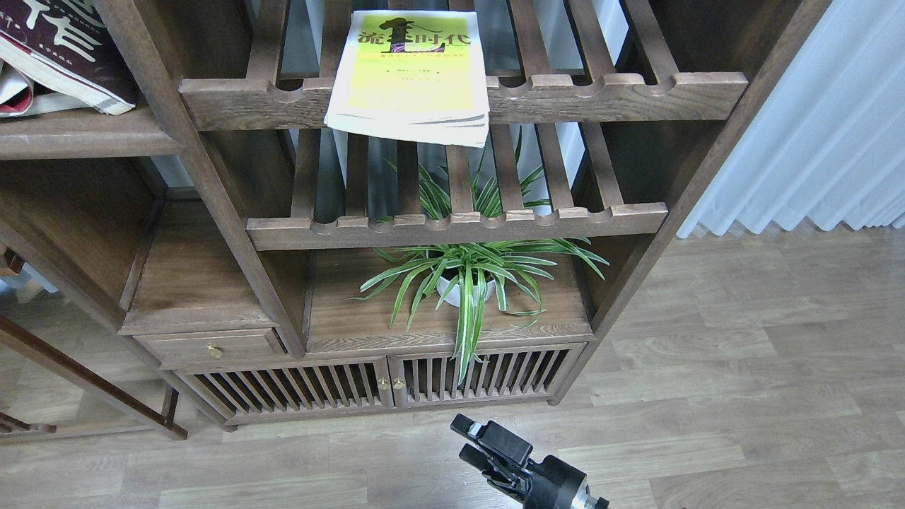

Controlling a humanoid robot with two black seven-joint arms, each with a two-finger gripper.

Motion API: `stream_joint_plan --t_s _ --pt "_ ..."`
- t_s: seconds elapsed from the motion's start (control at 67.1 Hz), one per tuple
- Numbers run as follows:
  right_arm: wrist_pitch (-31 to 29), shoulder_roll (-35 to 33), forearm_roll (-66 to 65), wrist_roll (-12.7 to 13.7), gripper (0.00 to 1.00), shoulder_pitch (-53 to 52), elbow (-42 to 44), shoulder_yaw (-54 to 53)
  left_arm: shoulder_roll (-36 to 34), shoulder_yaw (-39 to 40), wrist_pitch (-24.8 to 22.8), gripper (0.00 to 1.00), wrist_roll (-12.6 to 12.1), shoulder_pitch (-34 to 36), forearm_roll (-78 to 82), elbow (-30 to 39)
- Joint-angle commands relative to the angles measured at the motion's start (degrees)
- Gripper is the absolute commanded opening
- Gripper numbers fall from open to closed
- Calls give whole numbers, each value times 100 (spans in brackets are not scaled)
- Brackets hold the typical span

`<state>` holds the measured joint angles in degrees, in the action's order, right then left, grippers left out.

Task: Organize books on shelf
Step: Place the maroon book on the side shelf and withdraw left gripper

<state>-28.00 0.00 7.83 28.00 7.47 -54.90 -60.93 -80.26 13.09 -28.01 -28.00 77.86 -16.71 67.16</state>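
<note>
Three books show in the frame. The yellow-green book (410,71) lies flat on the upper slatted rack (601,95) at the top centre, with its near edge hanging a little over the notched front rail. The maroon book (67,49) rests in the upper left corner on the shelf (85,134), a solid dark board, and it sits tilted on something pale under it. That is a white book.

Only one tool (475,442) is visible, at the bottom centre, low above the floor and well apart from every book. Its two fingers stand slightly apart and hold nothing. From where the arm enters I judge it is the right one; the left one is not in view.

I think the step in hand is to fetch the yellow-green book and bring it to the shelf. For a good grip, the tool should rise in front of the rack and take the overhanging edge, one finger above the cover and one below. It should pass clear of the plant (470,276) and lift the book before pulling, so the pages do not catch on the rail notches.
</note>
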Motion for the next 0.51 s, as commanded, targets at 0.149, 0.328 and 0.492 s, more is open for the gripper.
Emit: stream_joint_plan --t_s 0.149,0.328,0.492 --pt "0 0 26 0 100 9 -206 -69 -438 -1475 1 99 0 -34 1 702" --pt "0 0 52 0 100 0 -698 -271 -298 -2635 1 99 594 -175 -8 868" --pt "0 0 61 0 100 -44 -1295 -271 1 -3093 1 99 2333 -824 -87 1203"
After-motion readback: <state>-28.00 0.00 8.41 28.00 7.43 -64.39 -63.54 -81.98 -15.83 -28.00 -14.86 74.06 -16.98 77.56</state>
